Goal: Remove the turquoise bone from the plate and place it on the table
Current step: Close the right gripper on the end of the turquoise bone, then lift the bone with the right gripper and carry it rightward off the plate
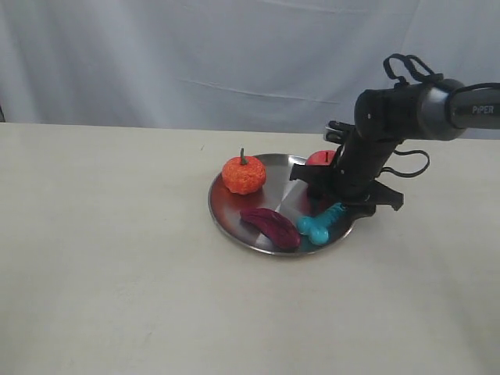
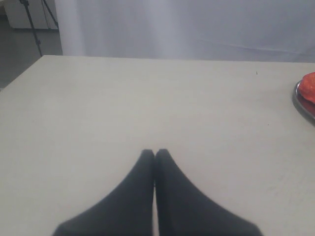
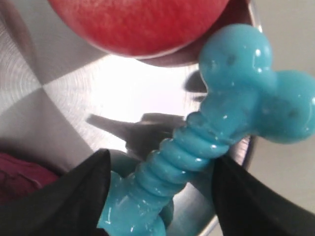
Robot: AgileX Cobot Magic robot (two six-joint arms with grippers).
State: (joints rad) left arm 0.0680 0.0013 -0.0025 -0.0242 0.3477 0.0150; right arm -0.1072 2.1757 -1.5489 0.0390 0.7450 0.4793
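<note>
Table: cream, plate on it
Right gripper: my jaws straddle the turquoise bone; grip unclear
Left gripper: clenched, empty

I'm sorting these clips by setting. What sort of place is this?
Probably a lab or test bench: a plain table, a white cloth backdrop, a tripod, and toy props on the plate.

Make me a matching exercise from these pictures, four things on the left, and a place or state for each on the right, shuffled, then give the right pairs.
Things:
1. turquoise bone
2. left gripper
3. orange pumpkin
4. dark purple piece

Places or states:
A. shut, over bare table
B. on the plate's left part, exterior view
C. between the right gripper's fingers
D. lying on the plate beside the bone

Pairs: 1-C, 2-A, 3-B, 4-D
</note>
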